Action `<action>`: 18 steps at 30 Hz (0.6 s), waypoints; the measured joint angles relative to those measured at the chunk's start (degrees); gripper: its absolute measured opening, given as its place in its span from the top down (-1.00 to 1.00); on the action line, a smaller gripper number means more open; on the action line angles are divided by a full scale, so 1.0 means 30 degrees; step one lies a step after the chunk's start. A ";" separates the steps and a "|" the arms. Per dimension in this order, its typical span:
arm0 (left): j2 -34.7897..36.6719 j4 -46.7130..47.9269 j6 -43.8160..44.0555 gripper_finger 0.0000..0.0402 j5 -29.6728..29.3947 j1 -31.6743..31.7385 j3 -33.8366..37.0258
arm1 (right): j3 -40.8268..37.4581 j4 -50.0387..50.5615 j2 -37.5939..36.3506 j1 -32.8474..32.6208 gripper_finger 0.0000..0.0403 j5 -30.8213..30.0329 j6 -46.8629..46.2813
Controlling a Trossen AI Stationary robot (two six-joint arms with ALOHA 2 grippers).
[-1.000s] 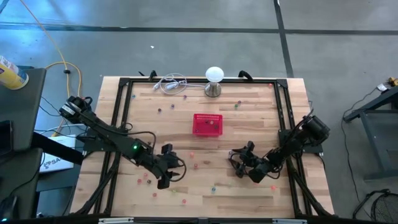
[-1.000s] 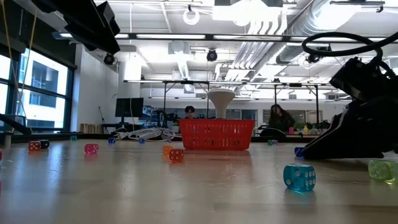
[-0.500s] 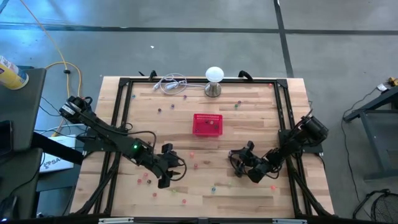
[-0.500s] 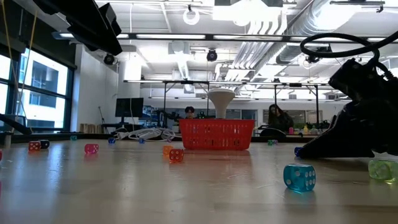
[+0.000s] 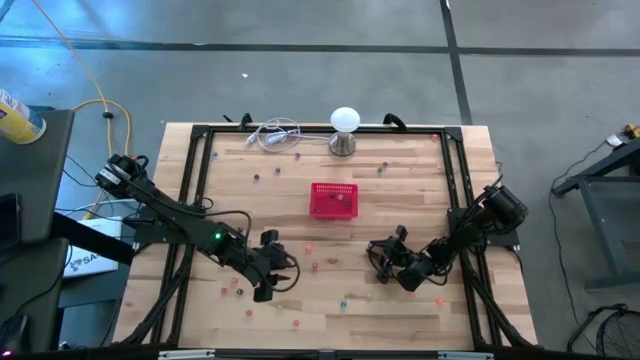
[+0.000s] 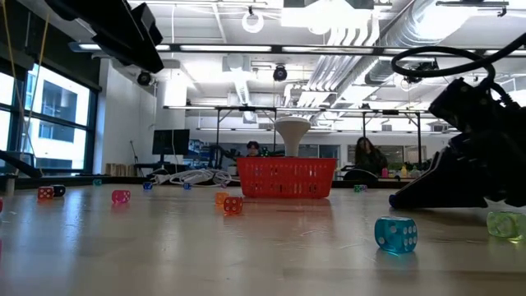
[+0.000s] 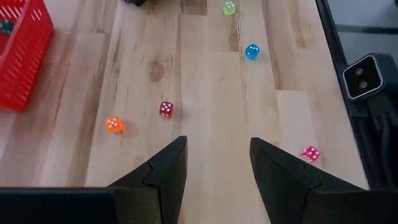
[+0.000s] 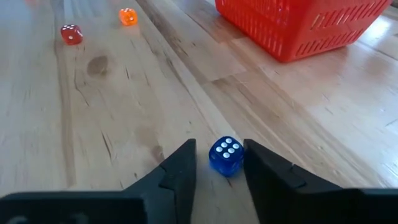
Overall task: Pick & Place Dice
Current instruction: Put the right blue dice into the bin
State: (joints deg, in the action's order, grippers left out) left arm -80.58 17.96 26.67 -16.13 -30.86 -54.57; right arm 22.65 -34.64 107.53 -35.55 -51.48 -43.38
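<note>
Small dice in mixed colours lie scattered on the wooden table (image 5: 330,250). My right gripper (image 8: 219,163) is open and low over the table, right of centre (image 5: 378,262). Its fingers stand on either side of a blue die (image 8: 225,155) that rests on the wood; I cannot tell whether they touch it. The red mesh basket (image 5: 333,200) stands on the table beyond it (image 8: 298,25). My left gripper (image 7: 214,158) is open and empty over the near-left part of the table (image 5: 285,270), with a red die (image 7: 166,109) and an orange die (image 7: 114,125) ahead of it.
A white ball lamp (image 5: 344,128) and a coiled white cable (image 5: 275,135) sit at the far edge. A black frame (image 5: 195,200) borders the table. Nearby lie a pink die (image 7: 309,153), a cyan die (image 6: 395,234) and a green die (image 6: 505,224).
My right gripper has crept a little toward the table's left, staying low over the wood. My left arm and the dice have kept still.
</note>
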 joint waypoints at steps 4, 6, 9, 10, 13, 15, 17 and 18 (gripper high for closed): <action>0.0000 -0.0007 -0.0879 0.16 -0.0049 -0.0005 0.0000 | 0.0000 -0.0014 0.0000 0.0044 0.61 0.0122 -0.0050; 0.0000 -0.0007 -0.0901 0.16 -0.0050 -0.0005 0.0000 | 0.0000 0.0001 0.0000 0.0044 0.70 0.0172 -0.0043; 0.0000 -0.0007 -0.0901 0.16 -0.0050 -0.0005 0.0000 | -0.0001 -0.0007 -0.0015 0.0044 0.80 0.0342 -0.0048; 0.0000 -0.0007 -0.0906 0.16 -0.0054 -0.0005 0.0000 | 0.0000 -0.0080 -0.0015 0.0044 0.81 0.0387 -0.0058; 0.0000 -0.0007 -0.0950 0.16 -0.0056 -0.0005 0.0000 | 0.0012 -0.0210 -0.0015 0.0044 0.81 0.0443 -0.0214; 0.0000 -0.0007 -0.0952 0.16 -0.0056 -0.0005 0.0000 | 0.0123 -0.0191 -0.0015 0.0044 0.81 0.0429 0.0004; 0.0000 -0.0007 -0.0952 0.16 -0.0056 -0.0005 0.0000 | 0.0354 -0.0273 -0.0177 0.0044 0.82 0.0216 0.0648; 0.0000 -0.0007 -0.0952 0.16 -0.0056 -0.0005 0.0000 | 0.0476 -0.0287 -0.0322 0.0076 0.83 0.0188 0.1215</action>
State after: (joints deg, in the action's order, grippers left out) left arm -80.58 17.93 23.81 -16.29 -30.87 -54.57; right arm 24.08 -35.50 106.56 -35.32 -50.92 -39.73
